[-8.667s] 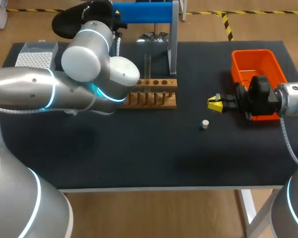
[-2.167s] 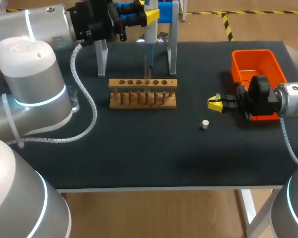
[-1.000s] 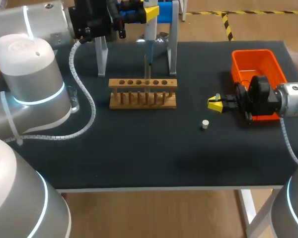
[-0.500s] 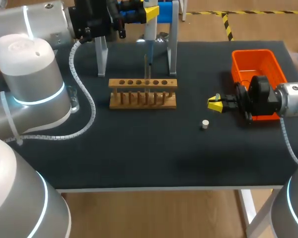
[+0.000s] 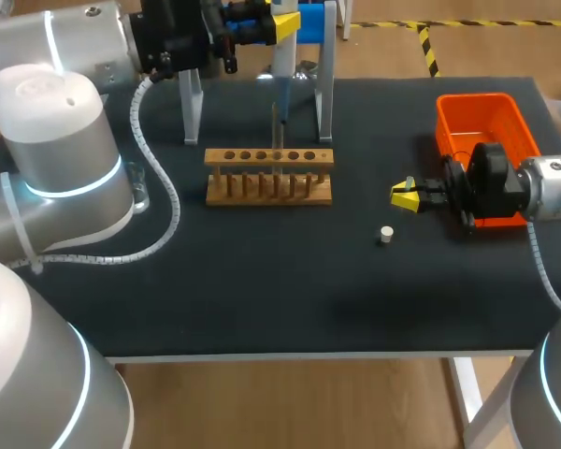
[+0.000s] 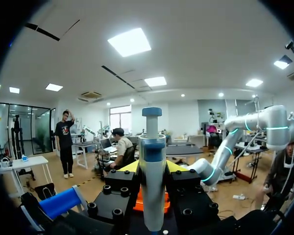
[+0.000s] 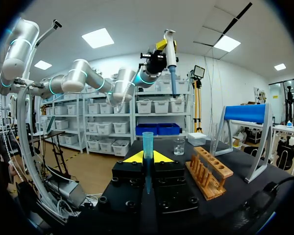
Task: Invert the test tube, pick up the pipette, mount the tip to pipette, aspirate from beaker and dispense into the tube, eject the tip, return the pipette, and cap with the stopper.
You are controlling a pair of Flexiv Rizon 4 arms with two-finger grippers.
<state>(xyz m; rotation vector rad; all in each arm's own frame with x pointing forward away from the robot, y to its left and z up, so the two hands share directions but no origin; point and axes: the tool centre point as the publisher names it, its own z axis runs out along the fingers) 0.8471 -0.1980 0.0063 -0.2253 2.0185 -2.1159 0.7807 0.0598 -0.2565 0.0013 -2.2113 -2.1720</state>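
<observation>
above the rack [image 5: 269, 175], the left gripper [image 5: 282, 21] pinches the pipette [image 5: 282, 65]; the right gripper [image 5: 407, 196] pinches a pipette tip.

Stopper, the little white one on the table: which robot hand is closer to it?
Right. The right gripper, holding a pipette tip, sits close beside the stopper. The left gripper holds the pipette far off, raised behind the wooden rack.

Pipette [image 5: 282, 70] upright, aloft — stopper [image 5: 385, 235] lying loose.
</observation>
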